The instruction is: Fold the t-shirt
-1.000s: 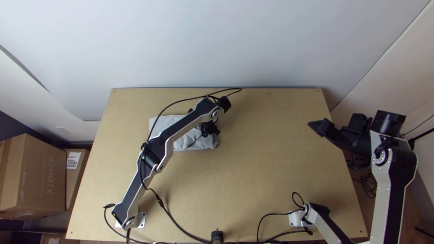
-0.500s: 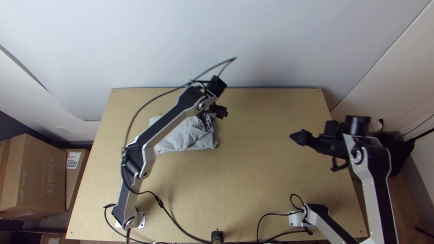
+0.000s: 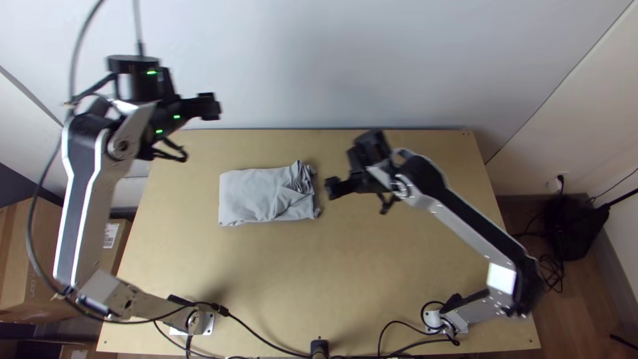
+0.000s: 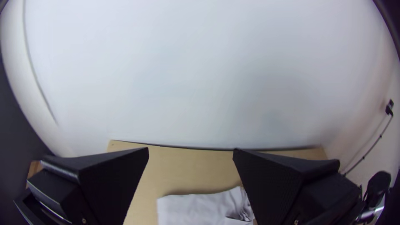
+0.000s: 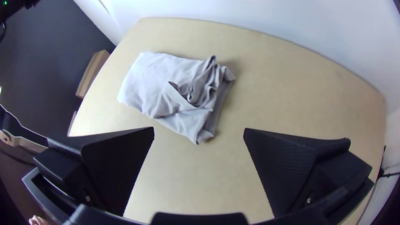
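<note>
In the top view my left gripper (image 3: 211,106) is raised past the table's back left, off the cloth; in the left wrist view my left gripper (image 4: 191,152) is open and empty. My right gripper (image 3: 333,188) hangs just right of the t-shirt in the top view, and in the right wrist view my right gripper (image 5: 199,131) stands open, holding nothing. The light grey t-shirt (image 3: 256,193) lies left of the table's middle as a folded rectangle. Its right end is bunched and creased, clearly seen on the t-shirt (image 5: 166,83) in the right wrist view.
Bare wood of the table (image 3: 299,279) stretches in front of the cloth and to its right. Black cables (image 3: 266,336) run along the near edge. Cardboard boxes (image 3: 26,252) stand on the floor at the left, and a white wall (image 3: 399,60) rises behind.
The left arm has swung up and left, away from the cloth, uncovering it. The right arm has come in from the table's right side to near the cloth's right end.
</note>
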Available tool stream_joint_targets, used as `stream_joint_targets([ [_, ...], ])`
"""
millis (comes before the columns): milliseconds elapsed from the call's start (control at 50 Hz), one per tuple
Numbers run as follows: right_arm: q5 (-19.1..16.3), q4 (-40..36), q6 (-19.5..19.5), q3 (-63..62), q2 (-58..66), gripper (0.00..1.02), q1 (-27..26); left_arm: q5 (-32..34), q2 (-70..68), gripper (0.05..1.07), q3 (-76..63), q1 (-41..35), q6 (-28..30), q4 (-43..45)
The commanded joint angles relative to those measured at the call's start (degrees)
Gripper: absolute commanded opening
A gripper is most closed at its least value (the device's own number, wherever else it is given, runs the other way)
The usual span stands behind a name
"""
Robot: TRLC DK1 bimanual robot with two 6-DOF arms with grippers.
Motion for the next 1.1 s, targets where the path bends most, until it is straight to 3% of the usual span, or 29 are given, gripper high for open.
stream_joint_targets([
  [0, 3.1, 1.7, -2.9, 6.8, 8.2, 0.99, 4.7, 2.2, -5.1, 1.03, -4.8, 5.7, 0.7, -0.5],
  [260, 4.0, 12.7, -6.6, 14.7, 21.7, 0.99, 10.4, 9.4, -13.1, 1.03, -11.0, 22.7, 6.9, -1.4],
  [520, 3.5, 17.0, -3.1, 26.4, 34.9, 0.99, 11.0, 12.8, -15.0, 1.03, -12.1, 33.6, 12.3, -2.3],
  [800, -2.1, 14.5, 2.7, 30.8, 43.5, 0.99, 8.1, 15.5, -13.9, 1.03, -12.0, 36.5, 13.8, -2.0],
  [1080, -4.5, -1.9, 7.9, 22.8, 36.5, 0.99, 6.0, 18.5, -11.0, 1.03, -12.0, 36.8, 11.8, 0.2],
])
